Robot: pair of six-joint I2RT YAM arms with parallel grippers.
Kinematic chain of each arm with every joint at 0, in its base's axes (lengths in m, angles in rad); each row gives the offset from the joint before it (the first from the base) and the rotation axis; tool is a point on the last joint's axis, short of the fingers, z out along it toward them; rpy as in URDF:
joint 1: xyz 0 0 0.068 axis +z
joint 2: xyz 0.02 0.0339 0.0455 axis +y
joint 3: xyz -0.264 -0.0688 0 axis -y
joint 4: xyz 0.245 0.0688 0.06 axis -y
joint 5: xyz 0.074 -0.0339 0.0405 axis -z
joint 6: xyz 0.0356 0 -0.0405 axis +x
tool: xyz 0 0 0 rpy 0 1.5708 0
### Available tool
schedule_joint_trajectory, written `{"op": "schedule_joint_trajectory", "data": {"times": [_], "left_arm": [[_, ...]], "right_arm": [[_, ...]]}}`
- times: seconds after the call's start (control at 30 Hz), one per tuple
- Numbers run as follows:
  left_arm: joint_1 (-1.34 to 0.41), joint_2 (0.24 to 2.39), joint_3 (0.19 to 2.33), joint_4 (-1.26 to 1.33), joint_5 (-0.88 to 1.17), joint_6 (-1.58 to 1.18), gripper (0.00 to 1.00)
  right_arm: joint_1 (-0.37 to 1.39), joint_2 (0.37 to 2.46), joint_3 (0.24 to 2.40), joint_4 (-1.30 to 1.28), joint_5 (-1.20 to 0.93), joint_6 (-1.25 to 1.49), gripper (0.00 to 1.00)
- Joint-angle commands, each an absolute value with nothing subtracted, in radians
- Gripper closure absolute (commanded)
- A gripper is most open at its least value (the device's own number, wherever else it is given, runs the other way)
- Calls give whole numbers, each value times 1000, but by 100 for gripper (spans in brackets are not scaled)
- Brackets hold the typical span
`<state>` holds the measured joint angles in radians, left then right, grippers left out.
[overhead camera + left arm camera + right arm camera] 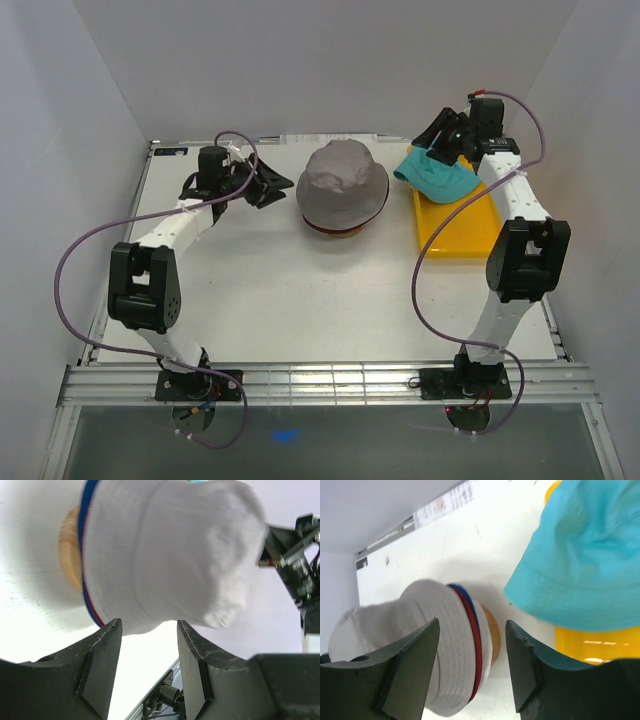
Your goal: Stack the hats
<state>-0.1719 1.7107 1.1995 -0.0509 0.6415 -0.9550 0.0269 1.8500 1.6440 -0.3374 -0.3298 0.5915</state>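
A light grey hat [343, 183] tops a stack at the table's middle back. A dark red brim [338, 231] shows beneath it. In the left wrist view the grey hat [170, 555] covers a blue brim [86, 535] and a red brim [96, 616] on the wooden stand [69, 550]. A teal hat [438, 176] lies on the yellow tray's [462, 232] far end. My left gripper [268, 186] is open and empty, just left of the stack. My right gripper [441, 136] is open and empty, over the teal hat's far edge. The teal hat [585, 565] lies beside its right finger.
White walls enclose the table on the left, back and right. The yellow tray [592, 645] runs along the right side beside the right arm. The stack [420, 630] and the wooden stand [491, 630] show past the right gripper [472, 624]. The right arm [295, 560] shows behind the left gripper [149, 622].
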Motion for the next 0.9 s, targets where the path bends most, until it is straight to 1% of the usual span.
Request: {"op": "schedule_joint_trajectory", "data": {"times": [0.0,0.1,0.13,0.2,0.37,0.5,0.87], "left_arm": [[-167,1600,1227,-101,644,-899,42],[-167,1546,1233,-126,660,-887,42],[-167,1533,1227,-129,666,-888,42],[-169,1490,1216,-132,681,-890,42],[-170,1419,1187,-155,709,-888,42],[-172,1388,1204,-198,721,-861,42],[-172,1381,1210,-249,733,-836,43]], "right_arm": [[12,1936,1809,-434,-212,512,38],[-31,2034,1908,-468,-177,502,34],[-38,2084,1967,-477,-172,508,34],[-52,2147,2014,-476,-137,514,33],[-61,2246,2115,-460,-91,522,32],[-64,2316,2138,-425,-43,526,30],[-66,2418,2115,-338,-57,552,28]]}}
